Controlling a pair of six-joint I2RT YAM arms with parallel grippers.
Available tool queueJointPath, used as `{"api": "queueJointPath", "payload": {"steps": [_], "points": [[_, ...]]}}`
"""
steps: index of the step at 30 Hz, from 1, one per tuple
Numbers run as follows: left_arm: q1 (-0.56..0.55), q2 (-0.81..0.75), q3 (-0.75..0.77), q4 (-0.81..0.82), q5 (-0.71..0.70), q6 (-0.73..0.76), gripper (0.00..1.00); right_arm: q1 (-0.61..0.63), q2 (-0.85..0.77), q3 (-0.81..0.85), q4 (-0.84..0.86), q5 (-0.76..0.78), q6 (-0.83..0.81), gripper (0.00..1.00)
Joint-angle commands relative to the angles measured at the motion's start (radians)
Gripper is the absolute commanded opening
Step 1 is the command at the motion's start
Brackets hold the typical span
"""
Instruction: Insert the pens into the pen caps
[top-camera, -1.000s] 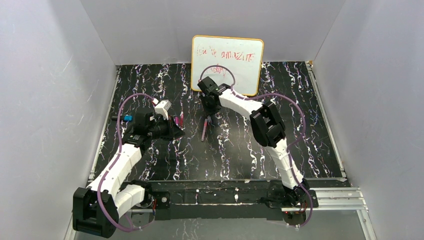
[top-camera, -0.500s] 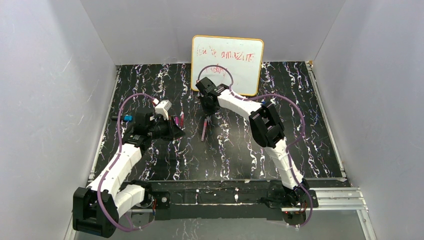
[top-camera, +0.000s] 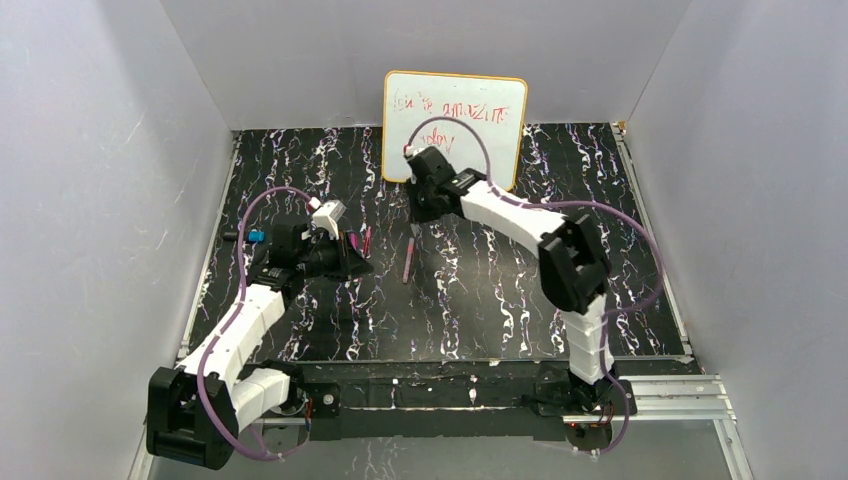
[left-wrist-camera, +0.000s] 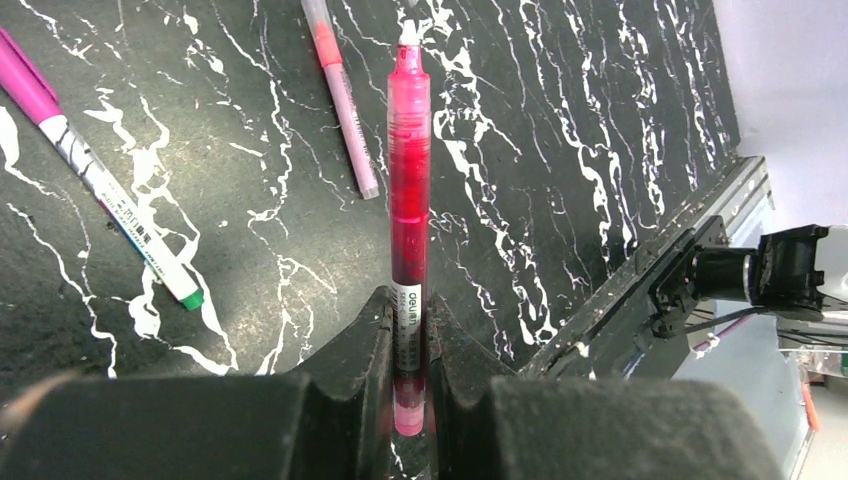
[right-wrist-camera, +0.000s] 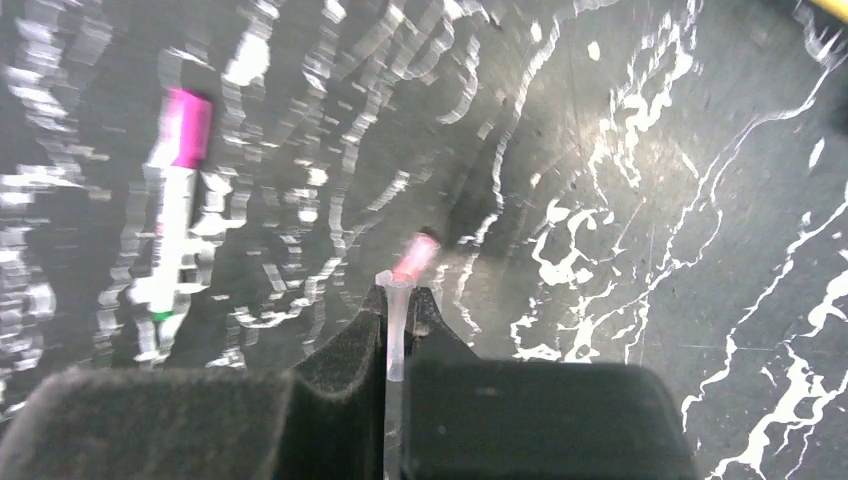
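Left jaws are clenched on the back end of a red pen (left-wrist-camera: 408, 170), so its tip juts out free ahead of them, presumably ready to be pushed into a cap. Right jaws are pinched shut on a slim clear cap (right-wrist-camera: 393, 335) with only its flared end showing past them, a hold that seems meant to offer an open end to the pen. A pink stub (right-wrist-camera: 418, 255) just beyond it is too blurred to tell whether it belongs to the cap or lies on the worktop (right-wrist-camera: 650, 200) below. The left wrist view alone shows two spare pens lying near the red one: a thin pink pen (left-wrist-camera: 340, 110) and a magenta-and-white pen (left-wrist-camera: 110, 205) with a green tip. Only the top view shows how the arms stand. The right arm reaches up close to the whiteboard (top-camera: 455, 115), the left one sits well apart from it, and a pink pen (top-camera: 408, 258) lies on the worktop between them. Pen and cap are thus not yet brought together, and the grips themselves are hidden from above.
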Motion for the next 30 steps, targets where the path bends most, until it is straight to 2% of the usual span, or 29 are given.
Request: {"api": "queueJointPath", "payload": {"steps": [1, 9, 15, 23, 30], "points": [[0.006, -0.003, 0.003, 0.055, 0.064, -0.040, 0.00, 0.001, -0.223, -0.068, 0.224, -0.057, 0.053, 0.03], [0.006, -0.026, -0.100, 0.358, 0.206, -0.257, 0.00, 0.000, -0.500, -0.367, 0.650, -0.163, 0.217, 0.05], [0.006, -0.056, -0.166, 0.616, 0.287, -0.413, 0.00, 0.007, -0.566, -0.480, 0.867, -0.240, 0.350, 0.05], [0.005, -0.060, -0.200, 0.778, 0.338, -0.514, 0.00, 0.029, -0.562, -0.504, 0.962, -0.274, 0.389, 0.05], [0.006, -0.053, -0.205, 0.809, 0.348, -0.536, 0.00, 0.035, -0.548, -0.491, 0.973, -0.281, 0.389, 0.05]]}}
